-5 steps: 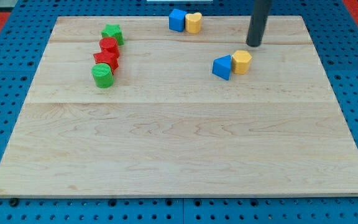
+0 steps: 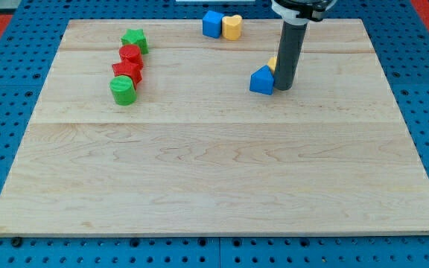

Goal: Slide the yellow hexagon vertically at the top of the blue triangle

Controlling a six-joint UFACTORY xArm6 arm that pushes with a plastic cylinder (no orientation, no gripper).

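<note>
The blue triangle (image 2: 261,80) lies right of the board's middle, in the upper half. The yellow hexagon (image 2: 272,64) shows only as a small sliver just above and right of the triangle; my rod hides the rest of it. My tip (image 2: 284,88) rests on the board right beside the triangle's right edge, below the hexagon's sliver. I cannot tell whether the tip touches either block.
A blue cube (image 2: 213,24) and a yellow block (image 2: 232,27) sit together at the top edge. At the upper left, a green star (image 2: 134,40), a red cylinder (image 2: 130,56), a red star (image 2: 127,72) and a green cylinder (image 2: 124,90) form a column on the wooden board (image 2: 214,171).
My tip moved down and to the left, from above the hexagon's right side to beside the triangle. The hexagon is now mostly hidden behind the rod. The triangle shifted slightly left.
</note>
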